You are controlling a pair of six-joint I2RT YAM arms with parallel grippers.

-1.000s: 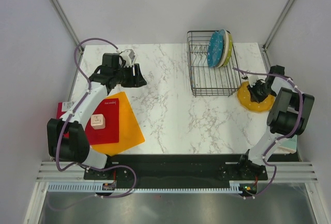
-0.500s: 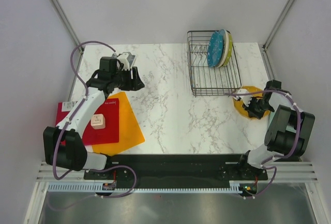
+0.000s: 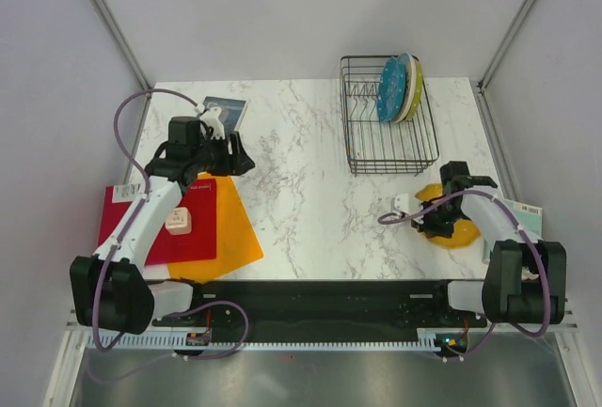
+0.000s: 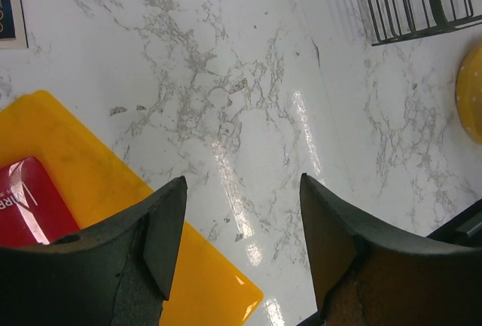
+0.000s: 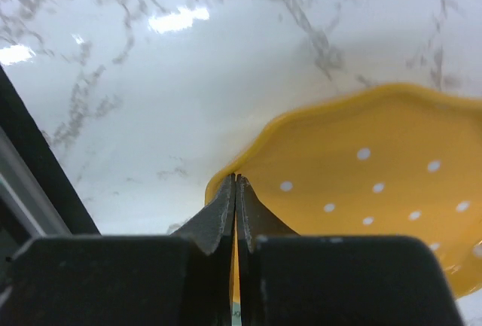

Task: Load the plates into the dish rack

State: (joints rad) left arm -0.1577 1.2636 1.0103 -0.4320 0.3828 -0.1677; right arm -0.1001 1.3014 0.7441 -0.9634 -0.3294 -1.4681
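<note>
The orange white-dotted plate (image 3: pixel 463 230) lies near the table's right edge, in front of the black wire dish rack (image 3: pixel 376 155). My right gripper (image 3: pixel 429 220) is shut on the plate's left rim. In the right wrist view the fingers (image 5: pixel 223 209) pinch the scalloped edge of the orange plate (image 5: pixel 376 183), which looks tilted. A teal plate (image 3: pixel 388 89) and a lime-green plate (image 3: pixel 415 86) stand upright in the rack's back right. My left gripper (image 3: pixel 231 158) hangs open and empty over bare marble by the orange sheet (image 4: pixel 90 213). The orange plate (image 4: pixel 473 104) shows at the right edge of the left wrist view.
A flat orange sheet (image 3: pixel 233 230) and a red sheet (image 3: pixel 132 230) lie at the left, with a small beige block (image 3: pixel 179 221) on them. A dark blue card (image 3: pixel 224 109) lies at the back left. A pale card (image 3: pixel 529 216) sits by the right edge.
My right gripper has drawn the orange plate nearer and slightly left, away from the rack. My left arm has pulled back toward the near side, uncovering the blue card.
</note>
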